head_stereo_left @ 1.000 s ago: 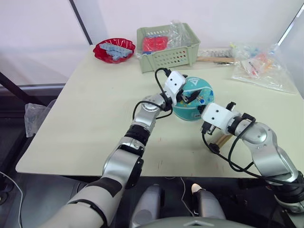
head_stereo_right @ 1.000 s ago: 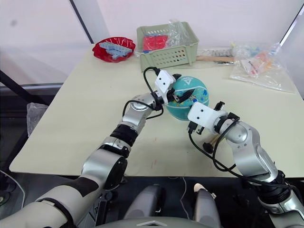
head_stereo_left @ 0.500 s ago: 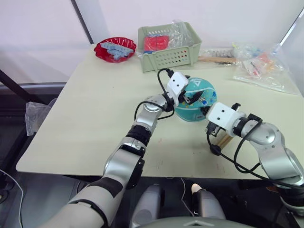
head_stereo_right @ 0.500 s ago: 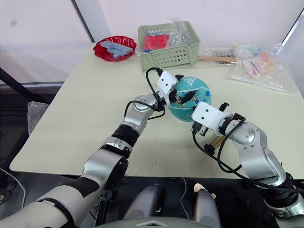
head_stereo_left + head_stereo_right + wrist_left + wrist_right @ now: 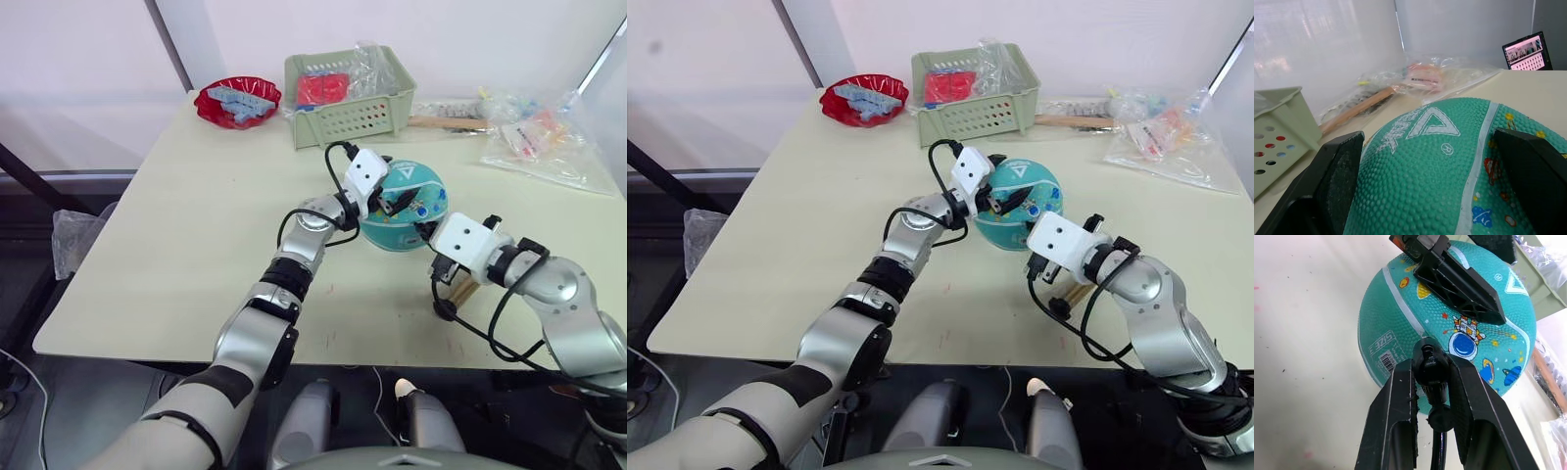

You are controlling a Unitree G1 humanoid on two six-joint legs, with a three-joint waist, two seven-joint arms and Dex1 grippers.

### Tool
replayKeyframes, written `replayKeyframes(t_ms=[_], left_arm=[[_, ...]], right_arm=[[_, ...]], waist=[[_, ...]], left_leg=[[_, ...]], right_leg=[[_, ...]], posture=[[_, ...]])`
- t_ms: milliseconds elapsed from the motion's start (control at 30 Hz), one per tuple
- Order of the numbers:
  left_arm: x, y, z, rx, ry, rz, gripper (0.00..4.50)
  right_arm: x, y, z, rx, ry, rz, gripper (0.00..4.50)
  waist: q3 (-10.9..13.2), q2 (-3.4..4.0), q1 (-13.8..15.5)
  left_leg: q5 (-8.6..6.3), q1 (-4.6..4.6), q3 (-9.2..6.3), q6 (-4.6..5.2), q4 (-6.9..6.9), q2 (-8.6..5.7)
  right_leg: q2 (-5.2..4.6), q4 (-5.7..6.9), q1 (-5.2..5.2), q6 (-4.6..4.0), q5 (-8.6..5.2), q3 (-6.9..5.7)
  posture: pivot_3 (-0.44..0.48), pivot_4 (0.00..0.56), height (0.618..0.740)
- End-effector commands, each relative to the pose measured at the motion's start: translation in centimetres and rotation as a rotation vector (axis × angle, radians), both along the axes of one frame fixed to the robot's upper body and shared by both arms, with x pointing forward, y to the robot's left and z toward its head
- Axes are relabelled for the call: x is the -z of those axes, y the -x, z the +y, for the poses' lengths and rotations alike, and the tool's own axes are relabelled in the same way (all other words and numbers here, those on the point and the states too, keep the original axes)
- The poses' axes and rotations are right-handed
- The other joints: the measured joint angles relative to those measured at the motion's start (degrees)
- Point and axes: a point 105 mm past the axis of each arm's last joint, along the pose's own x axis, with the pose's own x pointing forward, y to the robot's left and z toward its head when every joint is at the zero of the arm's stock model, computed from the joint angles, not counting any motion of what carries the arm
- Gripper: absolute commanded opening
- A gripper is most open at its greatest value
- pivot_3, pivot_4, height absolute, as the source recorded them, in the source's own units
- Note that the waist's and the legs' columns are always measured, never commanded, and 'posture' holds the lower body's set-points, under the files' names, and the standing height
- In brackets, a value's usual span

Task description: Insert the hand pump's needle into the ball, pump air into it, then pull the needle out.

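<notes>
Left eye view: I saw the ball (image 5: 404, 207) on the desk (image 5: 176, 225), left end effector (image 5: 385, 198) spread around it | left wrist view: fingers (image 5: 1334, 171) flanked the ball, whether touching I could not tell | right wrist view: right end effector (image 5: 1433, 377) clenched the needle (image 5: 1431, 368) fitting beside the ball.

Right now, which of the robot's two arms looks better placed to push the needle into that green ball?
The right. Its gripper pinches the black needle fitting and points it at the ball. The left gripper already straddles the ball's top, apparently steadying it, and carries nothing to insert.
</notes>
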Motion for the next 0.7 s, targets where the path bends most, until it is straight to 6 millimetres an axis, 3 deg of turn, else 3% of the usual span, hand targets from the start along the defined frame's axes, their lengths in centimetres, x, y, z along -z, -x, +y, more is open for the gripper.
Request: replayKeyframes(t_ms=[33, 200, 400, 700], left_arm=[[6.1, -0.3, 2.7, -0.107, -0.115, 0.184, 4.5], [6.0, -0.4, 2.7, -0.104, -0.116, 0.179, 4.5], [4.9, -0.3, 2.4, -0.083, -0.08, 0.152, 4.5], [-0.7, 0.3, 2.4, 0.022, 0.073, 0.001, 4.5]], right_arm=[[-3.0, 1.6, 0.8, -0.077, -0.019, -0.125, 0.34], [-2.9, 2.0, 0.5, -0.084, -0.022, -0.124, 0.34], [-3.1, 1.0, -1.0, 0.007, -0.089, -0.167, 0.34], [-2.6, -0.8, -4.3, 0.188, -0.179, -0.238, 0.34]], waist=[[-0.05, -0.04, -0.71], [-0.17, -0.07, -1.65], [-0.2, -0.05, -1.63], [-0.14, 0.04, -1.88]], left_leg=[[0.0, 0.06, 0.03, 0.0, 0.0, 0.03], [0.02, 0.44, -0.13, -0.1, 0.0, 0.22], [0.05, 0.43, -0.18, -0.09, 0.01, 0.17], [0.05, 0.18, -0.17, -0.09, -0.03, 0.17]], right_leg=[[0.02, 0.0, 0.06, 0.15, -0.09, 0.02], [0.02, 0.06, 0.38, 0.06, -0.22, -0.05], [0.02, 0.06, 0.38, 0.23, -0.13, -0.04], [0.06, 0.07, 0.09, 0.2, -0.13, 0.0]], posture=[[0.0, 0.15, 0.737], [0.0, 0.15, 0.737], [0.0, 0.15, 0.737], [0.0, 0.15, 0.737]])
